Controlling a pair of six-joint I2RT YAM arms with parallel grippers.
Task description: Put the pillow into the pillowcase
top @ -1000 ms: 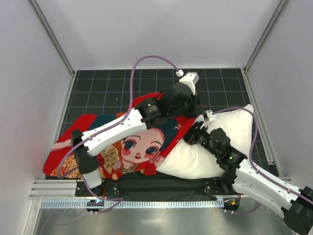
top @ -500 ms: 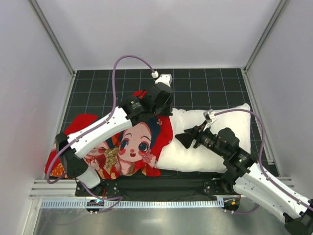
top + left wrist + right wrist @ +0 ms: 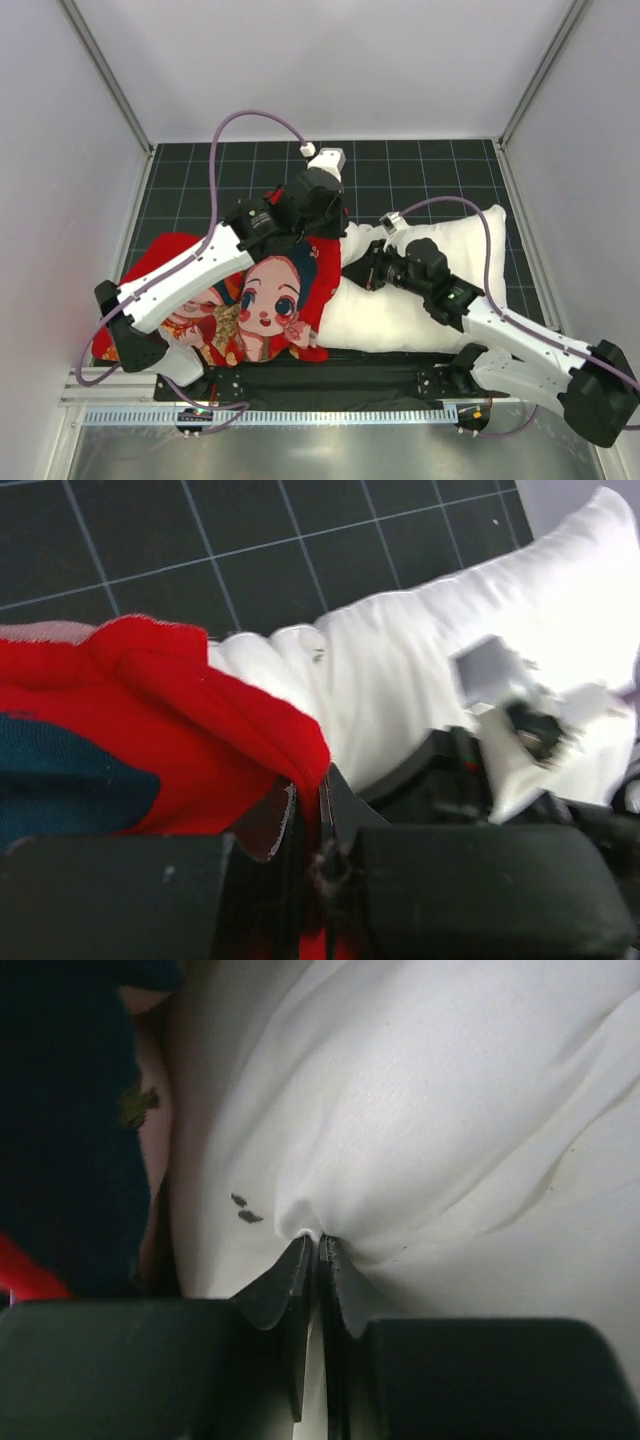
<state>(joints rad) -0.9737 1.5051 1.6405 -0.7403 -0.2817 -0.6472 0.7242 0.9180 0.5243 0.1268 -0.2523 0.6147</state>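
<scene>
The white pillow (image 3: pixel 445 245) lies on the right half of the dark mat, its left end reaching under the red pillowcase (image 3: pixel 262 300) with the cartoon face. My left gripper (image 3: pixel 318 222) is shut on the pillowcase's red edge (image 3: pixel 290 742) at the mouth, holding it over the pillow (image 3: pixel 420 670). My right gripper (image 3: pixel 352 270) is shut on a pinch of the pillow's white fabric (image 3: pixel 400 1110) near the pillowcase's mouth. In the right wrist view the dark-blue printed outside of the case (image 3: pixel 70 1130) lies just to the left of the pinch.
The black gridded mat (image 3: pixel 420 170) is ringed by white walls on three sides. A metal rail (image 3: pixel 300 412) with the arm bases runs along the near edge. Purple cables (image 3: pixel 250 118) loop above both arms.
My left gripper has drawn the pillowcase's edge to the left. My right gripper let go of the pillow, moved left, and shut again on a fresh pinch nearer the case's mouth.
</scene>
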